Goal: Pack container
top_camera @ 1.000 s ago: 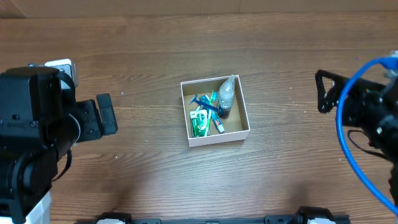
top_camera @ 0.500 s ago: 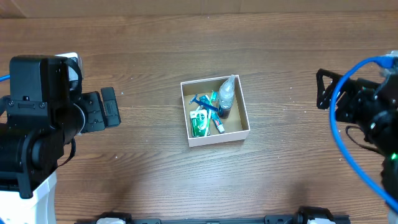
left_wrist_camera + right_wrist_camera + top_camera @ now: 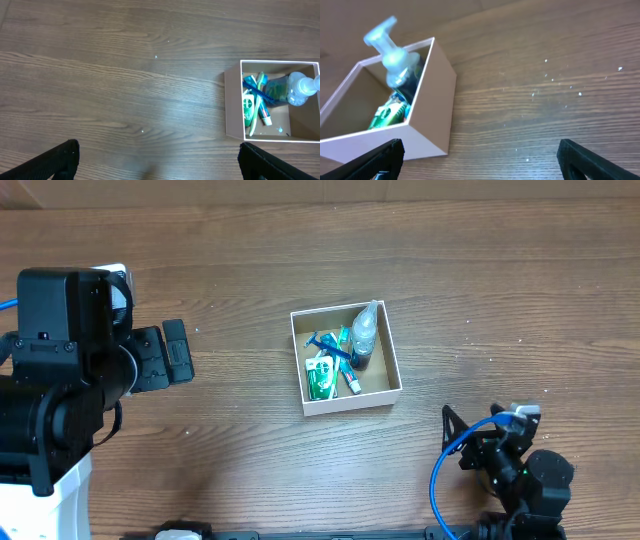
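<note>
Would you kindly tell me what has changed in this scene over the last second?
The right pincer pulled back from the far right, level with the box, toward its own base at the near right. It is open and empty. The left pincer edged slightly outward early on, then held there, also open. Nothing was grasped or released. The box stayed put, packed as before.

The container [image 3: 350,401] holds a clear bottle [image 3: 364,330] and green tube [image 3: 320,383].
</note>
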Robot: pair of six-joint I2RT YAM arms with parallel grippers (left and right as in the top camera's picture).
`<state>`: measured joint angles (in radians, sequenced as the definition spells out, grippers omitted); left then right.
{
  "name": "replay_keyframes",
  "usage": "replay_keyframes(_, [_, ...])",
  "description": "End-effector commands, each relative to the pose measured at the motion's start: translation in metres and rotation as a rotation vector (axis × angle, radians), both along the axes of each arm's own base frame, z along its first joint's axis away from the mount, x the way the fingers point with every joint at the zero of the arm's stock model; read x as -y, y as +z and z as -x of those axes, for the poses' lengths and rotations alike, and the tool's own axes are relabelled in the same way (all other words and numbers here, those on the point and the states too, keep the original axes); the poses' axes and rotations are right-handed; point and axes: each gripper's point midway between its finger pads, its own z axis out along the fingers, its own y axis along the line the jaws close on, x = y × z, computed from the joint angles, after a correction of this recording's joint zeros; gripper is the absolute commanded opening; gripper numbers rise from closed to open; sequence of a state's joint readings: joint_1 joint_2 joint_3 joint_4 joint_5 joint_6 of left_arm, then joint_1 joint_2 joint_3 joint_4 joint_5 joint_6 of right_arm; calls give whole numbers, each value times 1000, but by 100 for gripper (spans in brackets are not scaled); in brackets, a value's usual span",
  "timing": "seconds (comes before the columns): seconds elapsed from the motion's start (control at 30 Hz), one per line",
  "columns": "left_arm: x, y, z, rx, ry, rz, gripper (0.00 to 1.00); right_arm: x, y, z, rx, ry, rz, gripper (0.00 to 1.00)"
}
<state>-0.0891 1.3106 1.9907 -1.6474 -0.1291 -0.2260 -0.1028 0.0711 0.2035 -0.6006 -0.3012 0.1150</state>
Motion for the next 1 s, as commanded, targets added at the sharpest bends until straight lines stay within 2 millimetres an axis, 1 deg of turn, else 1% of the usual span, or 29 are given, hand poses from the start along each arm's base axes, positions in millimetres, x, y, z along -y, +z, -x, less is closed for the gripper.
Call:
replay_keyframes(0.0, [-3,3,0,11,1,-14,100,-3,-6,0,34,23,14,100])
replay_keyframes(0.03, [-3,3,0,11,1,-13,100,-2,-3,-1,48,20,17,100])
replay_keyframes(0.6, [-3,3,0,11,1,-14,100,-1,-4,-1,46,14,19,100])
replay_keyframes(0.67, [-3,8,6,34,1,-12,100,-1,-4,-1,46,14,19,100])
replay_keyframes(0.7, [-11,13,12,58,10,-53,100,-1,-4,-1,46,14,19,100])
replay_keyframes(0.73, [-26,18,13,103,57,-101,100,-1,-4,-1,46,14,19,100])
replay_keyframes(0.77, [-31,20,12,168,86,-90,100,-1,-4,-1,46,14,19,100])
replay_keyframes(0.83, [-28,8,4,272,51,-30,100,-1,-4,-1,46,14,19,100])
replay_keyframes(0.87, [-19,-13,-4,350,-35,6,100,-1,-4,-1,46,14,19,100])
replay_keyframes(0.93, [-15,-43,-4,412,-74,21,100,-1,-4,-1,46,14,19,100])
replay_keyframes(0.97, [-15,-64,-1,429,-72,19,100,-1,-4,-1,46,14,19,100])
